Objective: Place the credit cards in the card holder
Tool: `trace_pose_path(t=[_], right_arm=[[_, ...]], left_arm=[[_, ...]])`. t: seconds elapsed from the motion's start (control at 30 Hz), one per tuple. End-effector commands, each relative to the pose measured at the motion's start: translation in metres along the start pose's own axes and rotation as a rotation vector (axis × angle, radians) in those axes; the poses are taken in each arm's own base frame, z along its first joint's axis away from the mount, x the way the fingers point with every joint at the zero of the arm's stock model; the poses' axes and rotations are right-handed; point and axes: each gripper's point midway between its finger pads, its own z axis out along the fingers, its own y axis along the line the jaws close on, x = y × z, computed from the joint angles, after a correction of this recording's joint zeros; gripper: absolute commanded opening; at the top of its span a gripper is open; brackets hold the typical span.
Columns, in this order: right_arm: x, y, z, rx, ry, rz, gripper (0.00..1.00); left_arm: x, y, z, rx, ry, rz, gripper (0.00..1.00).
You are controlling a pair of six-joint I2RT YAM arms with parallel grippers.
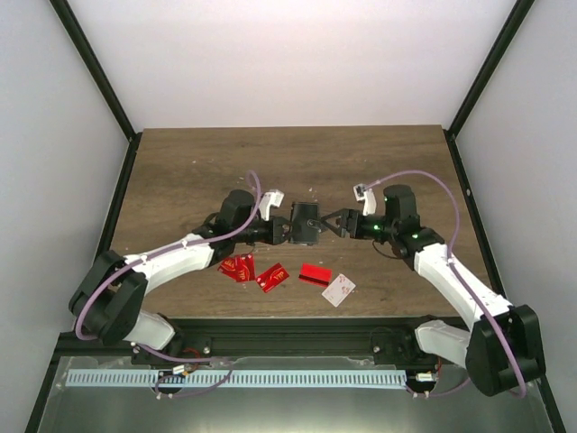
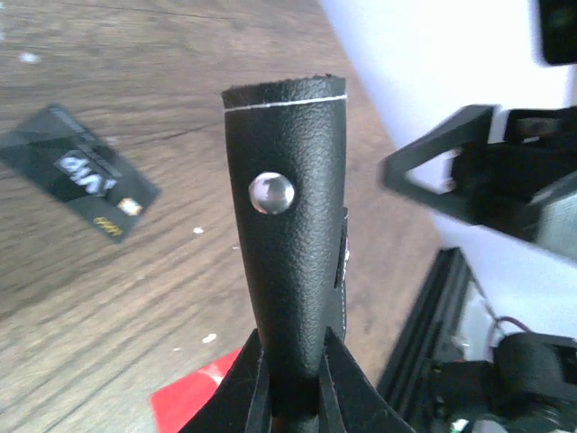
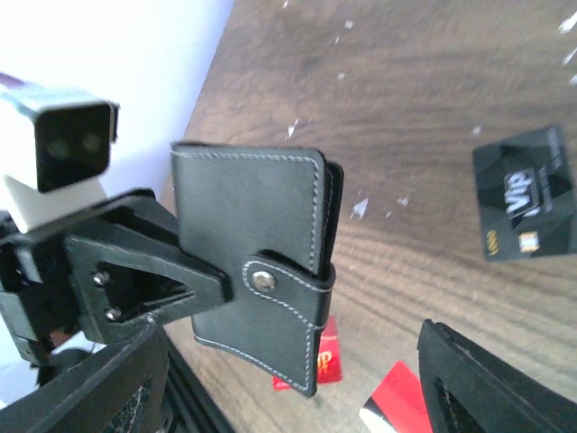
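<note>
Holder is up over the table, one edge clamped by left gripper, while right gripper stands wide, empty, just beside.

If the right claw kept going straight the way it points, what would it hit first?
Most likely the black wallet, held in the air by the left gripper, straight ahead of the open right gripper. Depth is hard to judge.

Lab enclosure, white walls, black frame
</note>
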Motion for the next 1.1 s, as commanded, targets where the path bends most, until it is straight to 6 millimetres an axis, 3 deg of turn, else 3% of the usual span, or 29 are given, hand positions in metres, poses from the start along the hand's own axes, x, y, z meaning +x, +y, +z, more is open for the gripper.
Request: trace_pose_path(t=[0.0, 0.1, 0.23, 0.63, 1.07], right_arm=[[-0.023, 0.014, -0.016, 0.11, -0.07, -0.065, 0.78], [-0.024, 0.024, -0.012, 0.165, -0.079, -0.071, 0.79], [-0.02, 0.021, -0.005, 0.268, -0.085, -0.023, 0.78], [0.003, 0.021, 0.046, 0.333, 0.023, -0.027, 0.73], [0.009, -0.015, 0.059, 0.466, 0.05, -0.007, 0.68]], left_arm=[[-0.012, 0.021, -0.01, -0.174, -0.051, 0.04, 0.04], [-0.013, 0.022, -0.009, -0.198, -0.045, 0.052, 0.04], [-0.013, 0.019, -0.009, -0.216, -0.047, 0.074, 0.04], [-0.009, 0.01, -0.006, -0.233, -0.039, 0.108, 0.04], [-0.009, -0.006, -0.004, -0.212, -0.036, 0.144, 0.04]])
